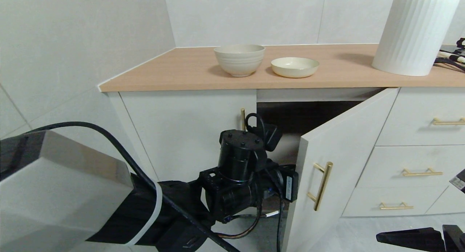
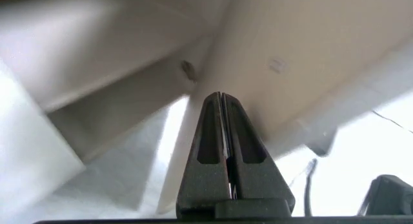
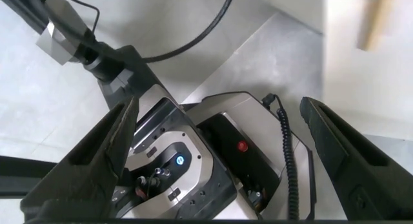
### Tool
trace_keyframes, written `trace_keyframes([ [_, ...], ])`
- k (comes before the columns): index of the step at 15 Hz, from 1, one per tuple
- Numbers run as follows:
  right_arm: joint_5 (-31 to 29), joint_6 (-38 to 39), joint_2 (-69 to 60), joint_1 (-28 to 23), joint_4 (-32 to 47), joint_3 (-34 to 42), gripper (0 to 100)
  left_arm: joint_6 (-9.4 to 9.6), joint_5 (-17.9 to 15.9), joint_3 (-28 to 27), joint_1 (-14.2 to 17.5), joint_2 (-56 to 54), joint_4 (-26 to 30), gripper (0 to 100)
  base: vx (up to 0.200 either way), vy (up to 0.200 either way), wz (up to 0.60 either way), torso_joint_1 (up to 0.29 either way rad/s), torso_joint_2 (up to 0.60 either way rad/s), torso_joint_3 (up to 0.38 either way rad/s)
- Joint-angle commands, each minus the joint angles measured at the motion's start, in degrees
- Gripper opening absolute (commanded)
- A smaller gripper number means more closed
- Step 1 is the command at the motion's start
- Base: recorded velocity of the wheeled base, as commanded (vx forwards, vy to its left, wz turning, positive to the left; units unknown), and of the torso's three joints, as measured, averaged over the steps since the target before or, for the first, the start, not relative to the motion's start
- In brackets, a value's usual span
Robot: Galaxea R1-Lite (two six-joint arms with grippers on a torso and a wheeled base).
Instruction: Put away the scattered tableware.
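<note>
A deep cream bowl point(image 1: 239, 59) and a shallow cream dish point(image 1: 295, 67) stand side by side on the wooden countertop point(image 1: 174, 72). Below them the right cabinet door point(image 1: 338, 154) is swung open on a dark compartment. My left arm's wrist point(image 1: 247, 168) sits low at that opening, just left of the door's edge. The left gripper point(image 2: 221, 100) is shut with nothing between its fingers, pointing at pale cabinet panels. Far from the tableware, my right gripper point(image 3: 218, 111) hangs low at the right, open and empty, facing the floor.
A tall white ribbed cylinder point(image 1: 414, 34) stands on the counter's right end, with cables point(image 1: 450, 57) behind it. Drawers with gold handles point(image 1: 421, 172) fill the right side. The open door carries a gold bar handle point(image 1: 321, 186). A wall closes off the left.
</note>
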Motion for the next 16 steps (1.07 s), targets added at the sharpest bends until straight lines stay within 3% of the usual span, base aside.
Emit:
trace_keyframes([
  [1, 0.01, 0.01, -0.05, 0.69, -0.02, 0.0, 100, -0.02, 0.14, -2.37, -0.24, 0.63, 1.21, 0, 0.0, 0.0, 0.0, 0.0, 0.0, 0.0],
  [5, -0.08, 0.01, -0.66, 1.57, 0.07, 0.0, 100, -0.02, 1.19, -6.41, -0.32, 4.5, 2.26, 0, 0.0, 0.0, 0.0, 0.0, 0.0, 0.0],
  [8, 0.01, 0.01, -0.66, 1.75, 0.07, 0.0, 100, 0.33, 8.4, -11.59, -0.68, 7.84, 5.51, 0, 0.0, 0.0, 0.0, 0.0, 0.0, 0.0],
  [9, -0.08, 0.01, -0.75, 2.01, 0.07, 0.0, 100, 0.42, 9.37, -11.95, -1.12, 7.84, 5.51, 0, 0.0, 0.0, 0.0, 0.0, 0.0, 0.0],
  [11, 0.01, 0.01, -1.28, 2.1, 0.07, 0.0, 100, 0.42, 9.63, -12.03, -3.66, 6.78, 5.43, 0, 0.0, 0.0, 0.0, 0.0, 0.0, 0.0],
  [14, 3.79, 0.01, -7.78, 5.61, -0.02, 0.8, 100, 0.42, 8.58, -10.8, -16.32, 1.07, 5.51, 0, 0.0, 0.0, 0.0, 0.0, 0.0, 0.0],
  [16, 5.72, -0.08, -9.45, 5.53, -0.02, 0.88, 100, 0.42, 3.39, -5.0, -18.52, -4.03, 5.34, 0, 0.0, 0.0, 0.0, 0.0, 0.0, 0.0],
])
